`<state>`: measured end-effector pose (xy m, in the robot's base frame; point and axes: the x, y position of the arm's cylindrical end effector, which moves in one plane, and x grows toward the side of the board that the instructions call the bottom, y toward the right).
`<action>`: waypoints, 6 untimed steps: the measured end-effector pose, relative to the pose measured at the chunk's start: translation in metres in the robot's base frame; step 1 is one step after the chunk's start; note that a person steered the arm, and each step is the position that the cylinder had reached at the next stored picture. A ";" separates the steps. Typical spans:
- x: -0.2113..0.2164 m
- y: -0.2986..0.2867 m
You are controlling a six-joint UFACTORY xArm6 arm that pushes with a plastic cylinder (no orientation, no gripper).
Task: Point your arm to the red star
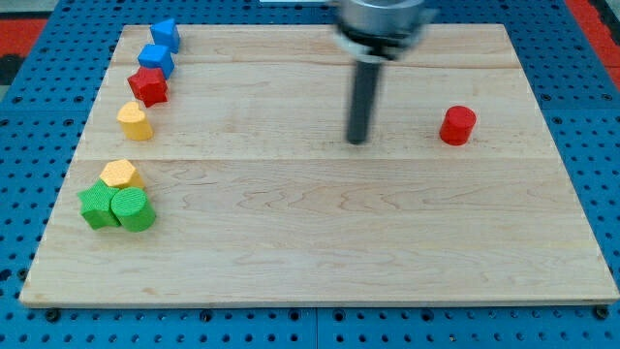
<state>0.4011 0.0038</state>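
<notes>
**Tip moving mid-surface, red star far off**

Green blocks (117, 207) are clustered at the surface (320, 262) lower left. No jaws are fitted: my tip (358, 142) is moving centrally, touching nothing. Red star (148, 86) is found in the left column, well apart, between blue block (155, 60) and yellow block (135, 121).

No legible text, labels, brands, numbers or signs anywhere in the camera view. Table (320, 242): plain wood grain, unmarked. Coloured blocks: bare faces. Rod: no markings readable.
</notes>
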 end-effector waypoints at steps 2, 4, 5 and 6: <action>0.036 -0.174; 0.009 -0.309; -0.048 -0.292; -0.060 -0.288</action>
